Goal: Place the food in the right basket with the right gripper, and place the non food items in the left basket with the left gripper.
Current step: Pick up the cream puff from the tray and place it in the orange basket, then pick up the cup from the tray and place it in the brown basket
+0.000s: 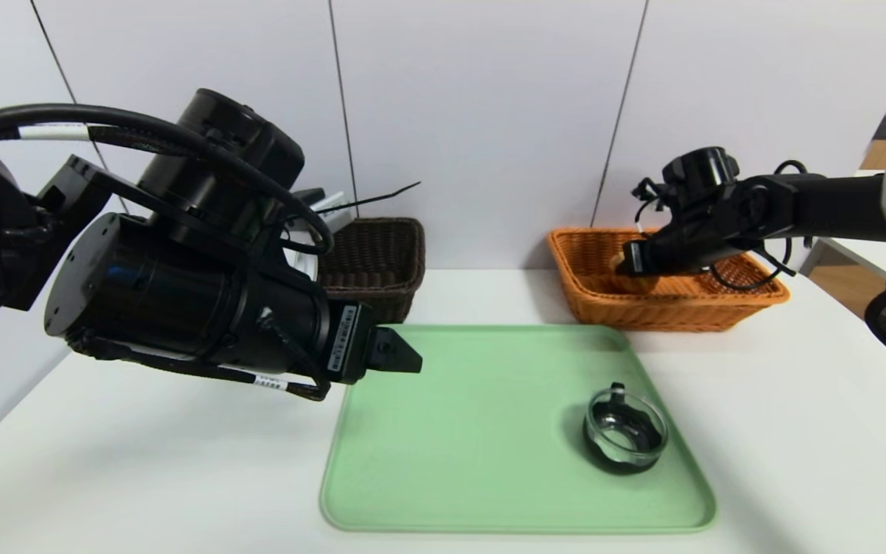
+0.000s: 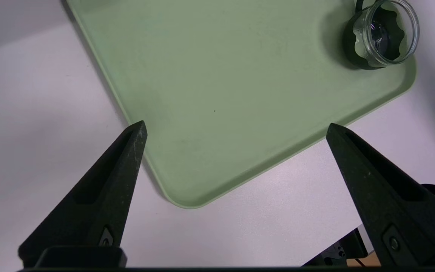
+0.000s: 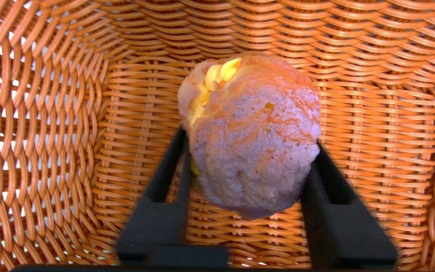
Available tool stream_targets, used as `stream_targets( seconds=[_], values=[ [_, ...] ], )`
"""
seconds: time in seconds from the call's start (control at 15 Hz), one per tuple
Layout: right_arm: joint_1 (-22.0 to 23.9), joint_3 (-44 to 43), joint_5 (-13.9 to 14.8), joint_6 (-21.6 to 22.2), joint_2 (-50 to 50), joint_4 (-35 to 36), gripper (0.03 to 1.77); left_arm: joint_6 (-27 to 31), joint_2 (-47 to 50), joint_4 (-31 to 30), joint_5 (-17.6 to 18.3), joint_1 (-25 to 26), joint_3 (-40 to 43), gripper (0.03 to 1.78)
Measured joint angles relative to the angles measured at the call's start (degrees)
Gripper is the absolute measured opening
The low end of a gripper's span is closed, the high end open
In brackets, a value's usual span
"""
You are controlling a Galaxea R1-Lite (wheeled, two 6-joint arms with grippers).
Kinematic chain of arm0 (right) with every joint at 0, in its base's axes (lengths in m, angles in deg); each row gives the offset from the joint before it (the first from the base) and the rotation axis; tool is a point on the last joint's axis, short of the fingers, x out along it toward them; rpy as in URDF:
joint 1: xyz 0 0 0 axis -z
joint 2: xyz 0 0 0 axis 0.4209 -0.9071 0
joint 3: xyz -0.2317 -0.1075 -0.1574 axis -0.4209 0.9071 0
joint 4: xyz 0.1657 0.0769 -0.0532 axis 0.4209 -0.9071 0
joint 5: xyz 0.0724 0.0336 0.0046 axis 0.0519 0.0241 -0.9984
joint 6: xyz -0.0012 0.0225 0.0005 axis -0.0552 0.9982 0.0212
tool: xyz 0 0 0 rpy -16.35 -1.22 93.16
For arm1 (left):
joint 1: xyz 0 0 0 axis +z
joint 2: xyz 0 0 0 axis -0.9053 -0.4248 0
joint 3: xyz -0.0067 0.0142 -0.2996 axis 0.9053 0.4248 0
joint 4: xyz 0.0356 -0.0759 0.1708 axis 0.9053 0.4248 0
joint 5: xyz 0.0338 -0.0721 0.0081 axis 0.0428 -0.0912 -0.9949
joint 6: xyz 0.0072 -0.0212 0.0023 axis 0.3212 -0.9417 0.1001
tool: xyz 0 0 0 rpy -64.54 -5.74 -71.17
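The white table (image 1: 204, 454) is brightly lit, with a soft shadow just left of the glass dish (image 1: 625, 431). Glare pales the table's near left part. Light glows on the bun's yellow filling (image 3: 221, 73).

The left gripper (image 2: 237, 123) hangs above the desk (image 2: 263, 234), its two pointed black fingers (image 2: 119, 181) spread wide apart. Between them shows the near left corner of a light green tray (image 2: 221, 87) with a raised rim; one fingertip overlaps the tray's left edge in the view, the other its near edge. Near the tray's right near corner sits a round clear glass dish (image 2: 387, 34) with a black, wavy-edged base and a black tab, partly cut off. A soft shadow falls beside it. Dark equipment (image 2: 338, 251), partly hidden, shows past the desk's near edge.
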Motion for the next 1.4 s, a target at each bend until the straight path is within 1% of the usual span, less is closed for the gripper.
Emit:
stream_targets(
  seconds=[0.13,0.27,0.53,0.8,1.13,1.27,1.4],
  values=[
    [-0.04,0.1,-0.02,0.06,-0.05,-0.35,1.06,0.02,0.02,0.0,-0.02,0.0,0.0,1.69],
    [-0.01,0.1,0.0,0.06,0.0,-0.3,1.22,0.0,0.09,0.02,-0.02,0.0,0.02,1.69],
    [0.02,-0.13,-0.24,0.05,1.68,-0.35,1.41,0.0,0.17,0.0,-0.02,0.0,0.05,1.69],
    [0.11,-1.4,-0.2,-0.17,5.17,-1.23,1.53,0.0,0.22,0.0,-0.02,0.0,0.05,1.69],
    [0.63,-1.17,-0.68,0.33,10.05,-5.6,1.62,0.18,0.22,0.0,-0.11,0.0,-0.09,1.69],
    [0.62,0.26,-0.87,0.41,13.35,-7.88,1.64,0.24,0.22,-0.13,-0.24,-0.07,-0.11,1.69],
    [0.22,4.04,-0.93,0.49,17.98,-9.06,1.66,0.4,-0.02,-2.1,-0.15,-0.1,-0.13,1.69]
  ],
)
